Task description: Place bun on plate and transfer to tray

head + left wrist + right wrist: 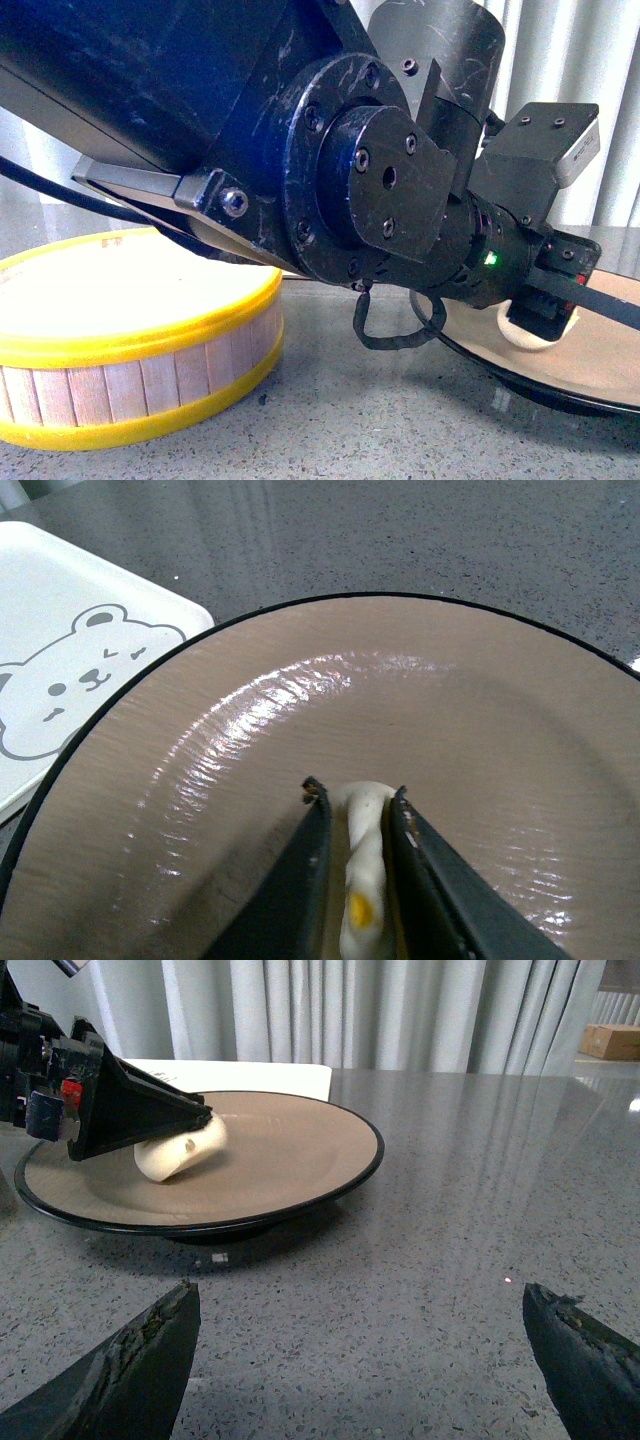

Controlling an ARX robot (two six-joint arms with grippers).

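Left gripper [355,798], closed on the bun [366,865], at the plate [460,700]; right gripper [360,1300] wide open, empty. We part the jaws slowly, lest the soft bun stick or roll.

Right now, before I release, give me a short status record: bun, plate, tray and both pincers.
bun: lying on the plate, clamped by the left pincer
plate: flat on the table, not on the tray
tray: beside the plate, bear drawing showing
left pincer: shut on the bun
right pincer: open, empty, low over the table, facing the plate
basket: apart, to the robot's left
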